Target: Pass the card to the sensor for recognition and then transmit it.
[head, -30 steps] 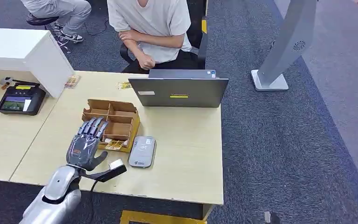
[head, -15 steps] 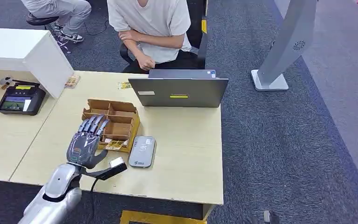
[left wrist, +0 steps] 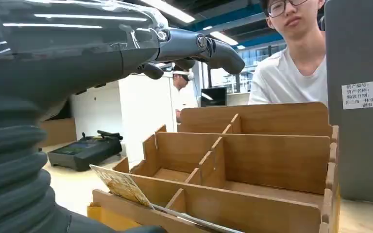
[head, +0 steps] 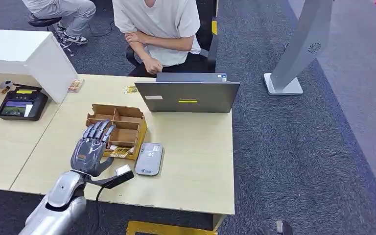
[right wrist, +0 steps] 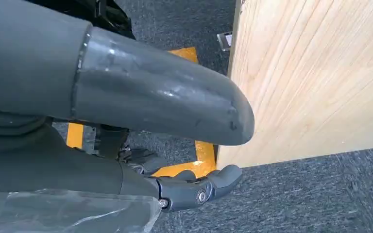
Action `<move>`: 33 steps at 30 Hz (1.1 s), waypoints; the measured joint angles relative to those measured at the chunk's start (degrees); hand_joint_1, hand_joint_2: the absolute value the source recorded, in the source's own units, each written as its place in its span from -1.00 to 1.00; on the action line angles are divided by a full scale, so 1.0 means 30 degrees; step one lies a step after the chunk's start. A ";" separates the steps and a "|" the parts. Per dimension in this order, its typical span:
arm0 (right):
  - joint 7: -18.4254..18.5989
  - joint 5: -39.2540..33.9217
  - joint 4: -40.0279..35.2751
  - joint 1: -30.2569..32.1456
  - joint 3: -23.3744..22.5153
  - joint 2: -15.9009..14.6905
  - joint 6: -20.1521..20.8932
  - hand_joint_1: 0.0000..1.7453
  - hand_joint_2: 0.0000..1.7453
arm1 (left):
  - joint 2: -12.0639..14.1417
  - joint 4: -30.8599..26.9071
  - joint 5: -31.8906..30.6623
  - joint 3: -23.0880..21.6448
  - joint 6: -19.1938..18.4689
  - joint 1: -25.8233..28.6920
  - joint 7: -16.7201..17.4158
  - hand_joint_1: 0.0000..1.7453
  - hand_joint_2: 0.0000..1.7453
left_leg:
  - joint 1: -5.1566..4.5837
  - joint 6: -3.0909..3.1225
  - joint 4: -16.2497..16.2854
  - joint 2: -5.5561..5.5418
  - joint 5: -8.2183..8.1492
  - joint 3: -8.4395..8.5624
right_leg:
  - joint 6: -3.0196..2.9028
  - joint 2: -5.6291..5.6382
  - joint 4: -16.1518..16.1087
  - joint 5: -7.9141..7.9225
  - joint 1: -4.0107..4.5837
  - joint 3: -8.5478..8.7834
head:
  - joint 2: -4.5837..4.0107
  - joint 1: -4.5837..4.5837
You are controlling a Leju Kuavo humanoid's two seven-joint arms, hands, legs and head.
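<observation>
A yellow patterned card (head: pixel 120 152) leans in the front compartment of a brown divided box (head: pixel 127 120); the left wrist view shows the card (left wrist: pixel 120 185) tilted against the box's (left wrist: pixel 272 160) front wall. My left hand (head: pixel 90 149) hovers over the box's left side with fingers spread and nothing in it, its fingers (left wrist: pixel 194 46) above the compartments. A grey card sensor (head: pixel 149 159) lies flat just right of the box. My right hand (right wrist: pixel 77 174) hangs beside the table's edge (right wrist: pixel 311 82), fingers loosely extended, holding nothing.
A grey laptop (head: pixel 188 95) stands behind the box, and a person (head: pixel 159 24) sits behind it. A black terminal (head: pixel 20 104) and a white box (head: pixel 29 54) are on the left table. A grey stand (head: pixel 298 49) rises from the carpet at right.
</observation>
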 joint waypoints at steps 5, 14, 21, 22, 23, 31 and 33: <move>0.0000 0.0000 0.0000 -0.0001 0.0014 0.0000 -0.0007 -1.00 -1.00 | -0.0036 0.0000 0.0000 -0.0015 -0.0007 -0.0067 0.0000 -1.00 1.00 | 0.0000 0.0000 0.0000 0.0000 0.0000 0.0000 | 0.0000 0.0000 0.0000 0.0000 0.0000 0.0000 | 0.0000 0.0000; 0.0000 0.0000 0.0000 -0.0001 0.0022 0.0000 -0.0015 -1.00 -1.00 | -0.0095 0.0007 -0.0015 -0.0022 -0.0036 -0.0090 0.0000 -1.00 1.00 | 0.0000 0.0000 0.0000 0.0000 0.0000 -0.0001 | 0.0000 0.0000 0.0000 0.0000 0.0000 0.0000 | 0.0000 0.0000; 0.0000 0.0000 0.0000 -0.0003 0.0029 0.0000 0.0007 -1.00 -1.00 | -0.0131 0.0022 0.0007 -0.0102 -0.0073 -0.0137 0.0000 -1.00 1.00 | 0.0000 0.0000 0.0000 0.0000 0.0000 0.0000 | 0.0000 0.0000 0.0000 0.0000 0.0000 0.0000 | 0.0000 0.0000; 0.0000 0.0000 0.0000 -0.0004 0.0029 0.0000 0.0007 -1.00 -1.00 | -0.0131 0.0022 0.0007 -0.0131 -0.0073 -0.0140 0.0000 -1.00 1.00 | 0.0000 0.0000 0.0000 0.0000 0.0000 0.0000 | 0.0000 0.0000 0.0000 0.0000 0.0000 0.0000 | 0.0000 0.0000; 0.0000 0.0000 0.0000 -0.0005 0.0029 0.0000 0.0007 -1.00 -1.00 | -0.0131 0.0029 0.0007 -0.0139 -0.0073 -0.0143 0.0000 -1.00 1.00 | 0.0000 0.0000 0.0000 0.0000 0.0000 0.0000 | 0.0000 0.0000 0.0000 0.0000 0.0000 0.0000 | 0.0000 0.0000; 0.0066 -0.0007 0.0000 -0.0043 0.0051 0.0000 0.0007 -1.00 -1.00 | -0.0276 0.0254 0.0066 -0.0408 -0.0233 -0.0408 -0.0037 -1.00 1.00 | 0.0000 0.0000 0.0001 -0.0001 0.0000 -0.0002 | 0.0000 -0.0001 0.0000 0.0001 0.0000 0.0000 | 0.0000 0.0000; 0.0073 -0.0022 0.0000 -0.0076 0.0058 0.0000 0.0007 -1.00 -1.00 | -0.0335 0.0357 0.0066 -0.0517 -0.0262 -0.0546 -0.0036 -1.00 1.00 | 0.0000 0.0000 0.0001 0.0002 0.0000 -0.0001 | 0.0000 0.0001 0.0000 0.0002 0.0000 0.0001 | 0.0000 0.0000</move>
